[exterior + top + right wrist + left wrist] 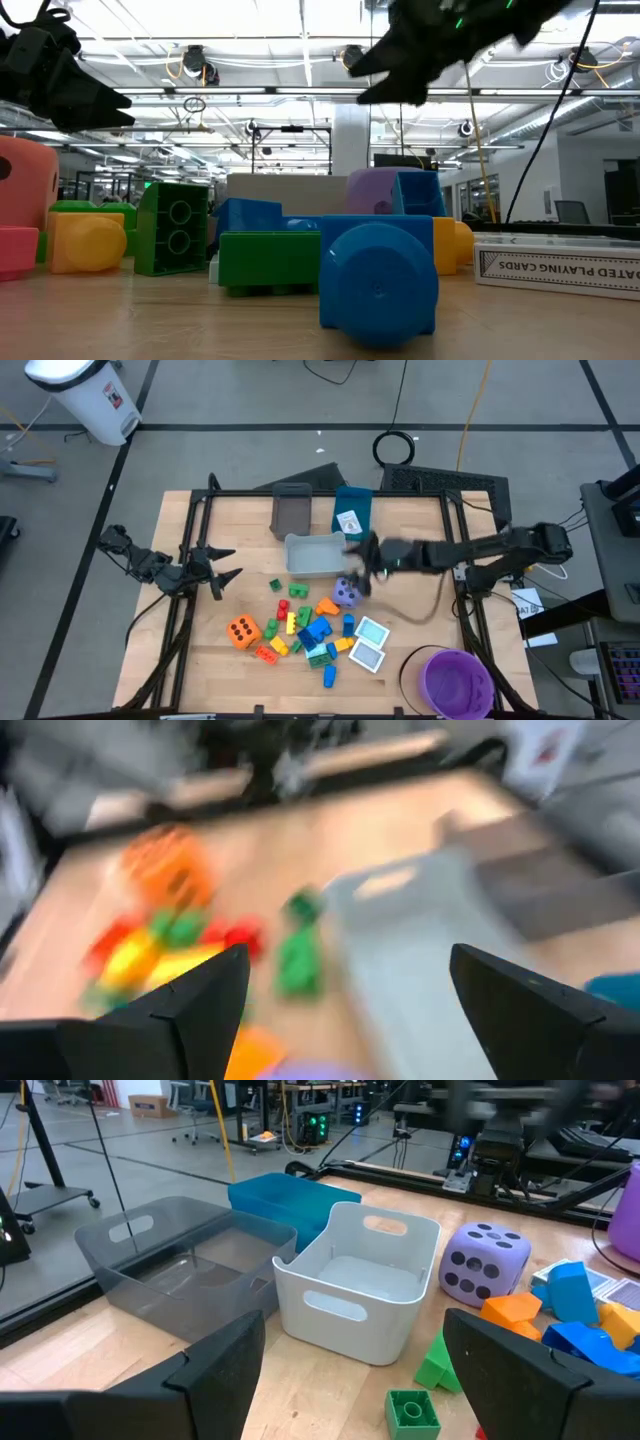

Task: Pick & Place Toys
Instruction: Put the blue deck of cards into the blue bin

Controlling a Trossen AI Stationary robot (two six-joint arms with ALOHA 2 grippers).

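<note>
Toys: we see a heap of small glossy plastic bricks [305, 630] in red, yellow, green, blue and orange, mid-table, in front of the bins.
Dice: the rounded purple dotted die [346, 593] sits just before the light grey bin [313, 554]; the orange dotted die [241, 631] lies at the heap's left edge.
Cards: two white-teal boxes of playing cards lie flat, right of the heap.
Bins: the smooth light grey bin, a dark translucent grey bin [292, 511] and a blue bin [351, 510] cluster behind.
Bowl: a round purple bowl [458, 682] at the near right corner.
Right gripper [362, 568]: above the purple die, fingers spread, empty.
Left gripper [222, 565]: parted, empty, over bare wood left of the heap.
</note>
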